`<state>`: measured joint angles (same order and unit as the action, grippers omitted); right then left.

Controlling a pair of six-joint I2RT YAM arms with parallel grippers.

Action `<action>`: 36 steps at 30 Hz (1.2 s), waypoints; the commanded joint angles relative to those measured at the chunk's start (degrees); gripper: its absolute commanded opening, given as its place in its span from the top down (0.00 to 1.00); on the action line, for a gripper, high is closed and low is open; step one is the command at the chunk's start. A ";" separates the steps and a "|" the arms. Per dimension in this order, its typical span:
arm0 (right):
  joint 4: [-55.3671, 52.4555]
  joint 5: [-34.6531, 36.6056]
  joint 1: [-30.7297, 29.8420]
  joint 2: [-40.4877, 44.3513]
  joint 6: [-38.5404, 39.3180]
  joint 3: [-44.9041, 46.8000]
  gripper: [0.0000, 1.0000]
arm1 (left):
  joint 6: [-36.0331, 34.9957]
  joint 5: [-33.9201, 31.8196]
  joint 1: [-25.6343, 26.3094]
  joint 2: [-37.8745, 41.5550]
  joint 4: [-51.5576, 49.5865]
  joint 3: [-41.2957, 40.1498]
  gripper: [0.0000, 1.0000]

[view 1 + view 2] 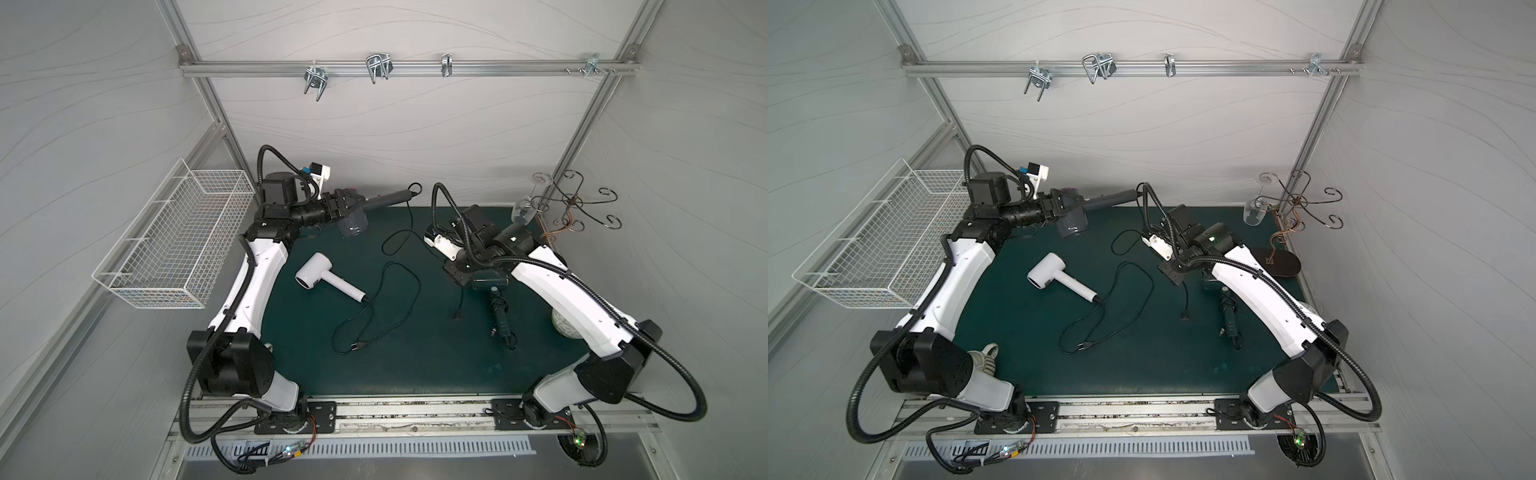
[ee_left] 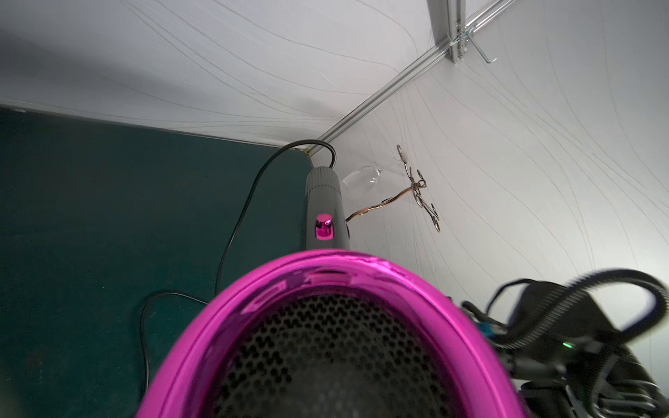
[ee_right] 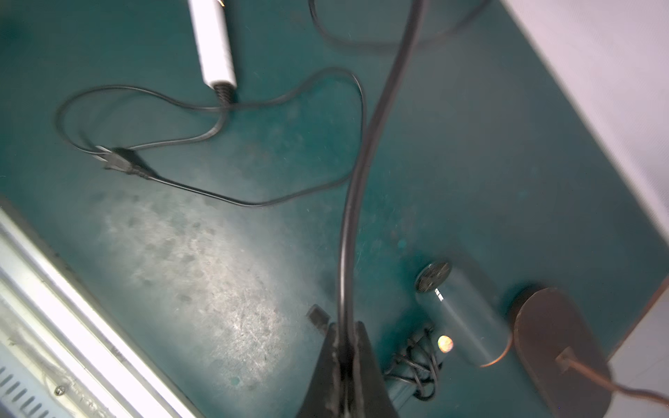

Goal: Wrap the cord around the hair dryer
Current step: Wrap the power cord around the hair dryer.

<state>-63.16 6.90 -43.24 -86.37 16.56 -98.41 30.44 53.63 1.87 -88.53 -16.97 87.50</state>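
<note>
Left tool (image 1: 341, 204) clasps the grey hair dryer (image 1: 384, 200), raised over the rear of the desk (image 1: 415, 365); right tool (image 3: 345, 338) pinched closed on its black cord (image 3: 362, 163) near the plug.

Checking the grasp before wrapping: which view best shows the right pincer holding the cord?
The right wrist view: the cord runs straight into the shut right pincer, close up. Both top views show it small and dark, plug end below. The left wrist view shows only cord leaving the hair dryer.
</note>
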 commanded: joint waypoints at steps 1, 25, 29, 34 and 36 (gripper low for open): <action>-4.65 3.36 -1.91 0.45 4.19 -6.31 1.00 | -0.55 1.83 0.05 -1.93 6.58 2.38 1.00; 18.08 16.05 2.72 -13.72 30.47 -36.51 1.00 | -5.77 6.23 12.22 1.16 1.56 -10.17 1.00; 21.32 15.27 4.23 -16.19 33.72 -38.57 1.00 | -6.38 7.07 13.02 1.95 1.14 -11.51 1.00; 24.65 11.89 6.58 -18.94 34.70 -40.66 1.00 | -7.35 8.06 14.74 2.40 -0.33 -12.01 1.00; 25.27 10.79 7.65 -20.35 34.27 -41.39 1.00 | -8.03 8.76 15.76 2.49 -1.39 -12.00 1.00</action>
<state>-42.04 20.14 -36.84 -105.25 48.71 -138.02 24.53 58.54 16.14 -88.25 -19.59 74.52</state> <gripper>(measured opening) 0.066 0.774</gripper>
